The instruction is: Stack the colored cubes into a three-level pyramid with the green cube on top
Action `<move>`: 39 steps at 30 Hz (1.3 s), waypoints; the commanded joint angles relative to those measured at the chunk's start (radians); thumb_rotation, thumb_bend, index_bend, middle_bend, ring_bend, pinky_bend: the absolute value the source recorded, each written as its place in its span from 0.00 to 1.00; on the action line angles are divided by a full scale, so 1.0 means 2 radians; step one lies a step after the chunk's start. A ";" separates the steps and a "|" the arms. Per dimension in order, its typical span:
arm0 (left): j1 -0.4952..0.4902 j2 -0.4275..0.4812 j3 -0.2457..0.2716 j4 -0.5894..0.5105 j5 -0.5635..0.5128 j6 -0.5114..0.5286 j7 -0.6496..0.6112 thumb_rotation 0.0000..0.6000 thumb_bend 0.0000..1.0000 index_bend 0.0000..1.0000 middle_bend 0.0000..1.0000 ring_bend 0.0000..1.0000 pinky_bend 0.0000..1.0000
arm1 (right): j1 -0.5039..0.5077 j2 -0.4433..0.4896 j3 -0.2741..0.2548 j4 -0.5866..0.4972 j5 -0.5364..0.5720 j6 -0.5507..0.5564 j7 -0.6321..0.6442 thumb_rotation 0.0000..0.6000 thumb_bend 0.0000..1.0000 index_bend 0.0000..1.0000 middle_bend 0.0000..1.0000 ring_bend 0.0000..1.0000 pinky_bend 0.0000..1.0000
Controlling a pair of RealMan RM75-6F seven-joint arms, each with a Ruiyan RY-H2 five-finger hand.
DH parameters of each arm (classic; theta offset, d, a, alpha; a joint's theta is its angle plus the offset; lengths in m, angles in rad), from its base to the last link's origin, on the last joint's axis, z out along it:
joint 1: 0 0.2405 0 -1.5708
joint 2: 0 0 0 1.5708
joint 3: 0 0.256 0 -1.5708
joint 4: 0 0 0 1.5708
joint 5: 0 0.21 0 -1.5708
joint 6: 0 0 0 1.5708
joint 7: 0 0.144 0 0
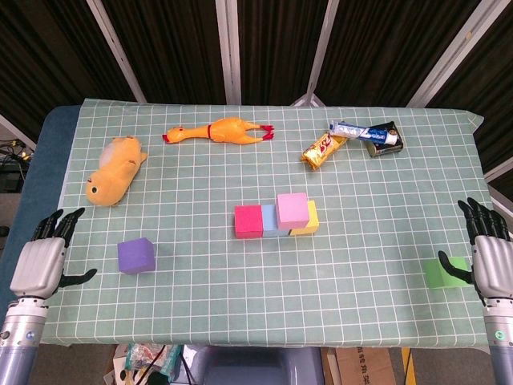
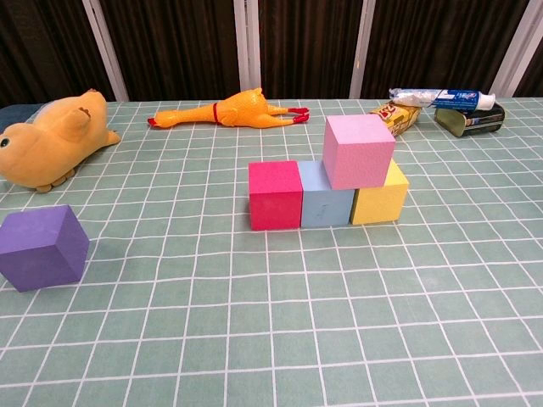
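A row of red cube (image 1: 248,221), light blue cube (image 2: 327,205) and yellow cube (image 2: 381,197) sits mid-table. A pink cube (image 1: 292,210) rests on top, over the blue and yellow ones. The purple cube (image 1: 136,256) lies alone to the left, and the green cube (image 1: 443,273) lies near the table's right edge. My left hand (image 1: 44,263) hovers open at the left edge, a short way from the purple cube. My right hand (image 1: 490,258) is open just right of the green cube, its thumb close to it. The chest view shows neither hand.
A yellow plush toy (image 1: 116,168) lies at the back left, a rubber chicken (image 1: 220,131) behind the stack. A snack bar (image 1: 323,148), a toothpaste tube (image 1: 362,131) and a tin (image 1: 386,140) lie at the back right.
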 commanded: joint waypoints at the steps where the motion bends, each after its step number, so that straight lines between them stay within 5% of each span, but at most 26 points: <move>1: -0.007 -0.014 0.001 0.009 -0.014 -0.007 0.020 1.00 0.04 0.00 0.18 0.03 0.09 | -0.004 0.002 0.005 -0.002 -0.003 -0.004 0.005 1.00 0.35 0.00 0.00 0.00 0.00; 15: -0.051 -0.084 -0.016 0.047 -0.089 -0.034 0.098 1.00 0.08 0.00 0.22 0.04 0.09 | -0.018 0.002 0.026 0.000 -0.010 -0.024 0.013 1.00 0.35 0.00 0.00 0.00 0.00; 39: -0.077 -0.136 -0.012 0.095 -0.154 -0.053 0.119 1.00 0.13 0.00 0.19 0.04 0.09 | -0.031 -0.003 0.045 0.001 -0.018 -0.054 0.017 1.00 0.34 0.00 0.00 0.00 0.00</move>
